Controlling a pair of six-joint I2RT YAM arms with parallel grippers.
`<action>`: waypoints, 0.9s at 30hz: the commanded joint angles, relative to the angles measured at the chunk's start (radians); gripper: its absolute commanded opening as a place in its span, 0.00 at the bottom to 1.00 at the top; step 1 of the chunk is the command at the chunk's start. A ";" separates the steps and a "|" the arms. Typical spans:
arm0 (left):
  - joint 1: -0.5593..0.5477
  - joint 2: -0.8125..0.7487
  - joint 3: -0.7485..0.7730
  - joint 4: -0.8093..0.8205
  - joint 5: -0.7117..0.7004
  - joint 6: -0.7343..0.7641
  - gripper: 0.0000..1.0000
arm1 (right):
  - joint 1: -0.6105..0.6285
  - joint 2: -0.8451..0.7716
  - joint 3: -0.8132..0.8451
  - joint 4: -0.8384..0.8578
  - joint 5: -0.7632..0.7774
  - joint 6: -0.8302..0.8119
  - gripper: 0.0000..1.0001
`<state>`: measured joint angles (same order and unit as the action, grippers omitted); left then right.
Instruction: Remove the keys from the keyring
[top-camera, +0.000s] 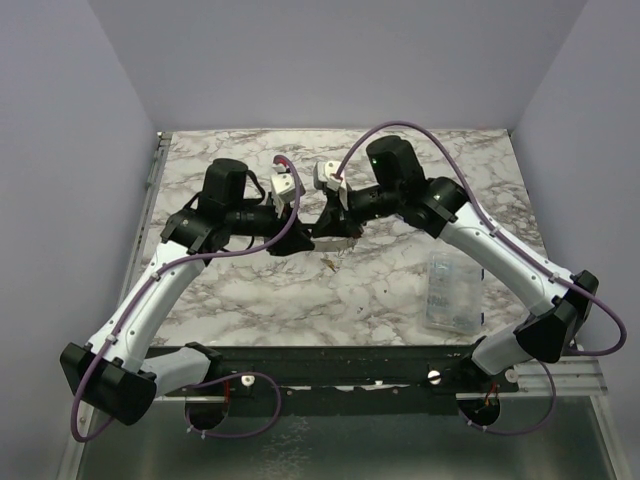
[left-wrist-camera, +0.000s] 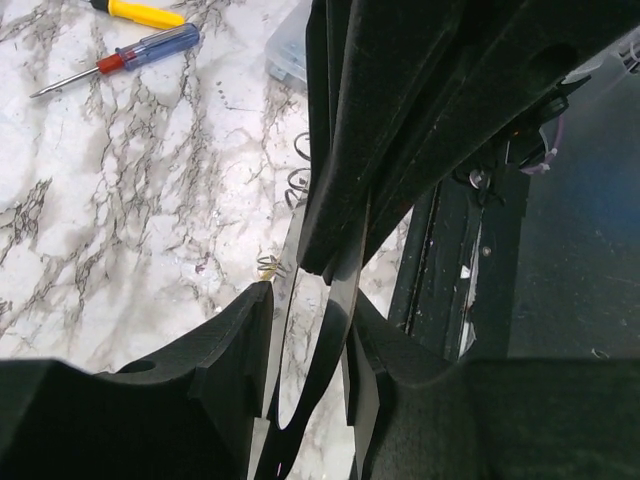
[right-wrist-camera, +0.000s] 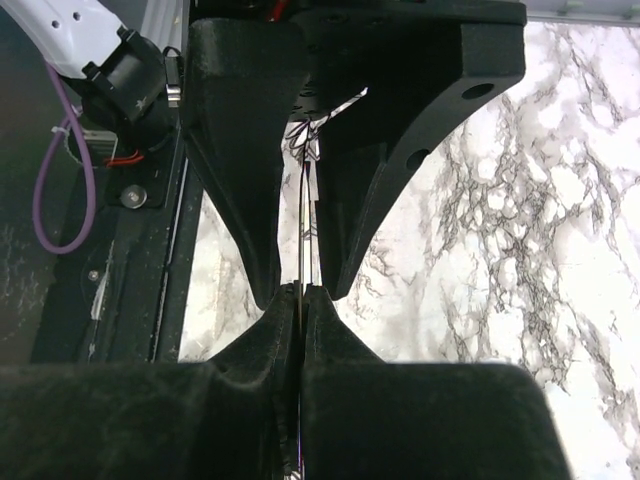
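Note:
Both grippers meet over the middle of the marble table. My right gripper (right-wrist-camera: 302, 292) is shut on the thin grey keyring (right-wrist-camera: 303, 230), which shows edge-on in that view. My left gripper (left-wrist-camera: 310, 300) faces it, its jaws close on either side of the hoop (left-wrist-camera: 281, 329), which spans the narrow gap. In the top view the left gripper (top-camera: 309, 239) and right gripper (top-camera: 341, 224) hide part of the ring. A tiny golden key (top-camera: 328, 263) hangs from the ring just in front of them. It also shows in the left wrist view (left-wrist-camera: 268, 266).
A clear plastic box (top-camera: 452, 292) lies at the front right. A yellow-handled tool (left-wrist-camera: 145, 13) and a red-blue screwdriver (left-wrist-camera: 150, 47) lie on the marble, beside the box (left-wrist-camera: 290, 50). Small wire loops (left-wrist-camera: 297, 180) show near the key. The table's dark front edge (left-wrist-camera: 440, 260) is close.

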<state>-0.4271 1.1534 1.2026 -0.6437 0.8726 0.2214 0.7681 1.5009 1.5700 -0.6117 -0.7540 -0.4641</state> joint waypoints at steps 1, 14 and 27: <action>0.003 -0.011 0.018 -0.016 -0.032 -0.004 0.00 | -0.035 -0.007 0.054 -0.027 -0.064 0.034 0.04; 0.031 0.010 0.014 0.092 -0.065 -0.134 0.00 | -0.262 -0.065 -0.104 0.182 -0.301 0.233 0.77; 0.141 0.074 0.029 0.268 -0.004 -0.420 0.00 | -0.384 -0.135 -0.297 0.379 -0.335 0.375 0.88</action>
<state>-0.3244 1.2095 1.2030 -0.4927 0.8539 -0.0895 0.4351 1.4048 1.2781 -0.3149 -0.9913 -0.1680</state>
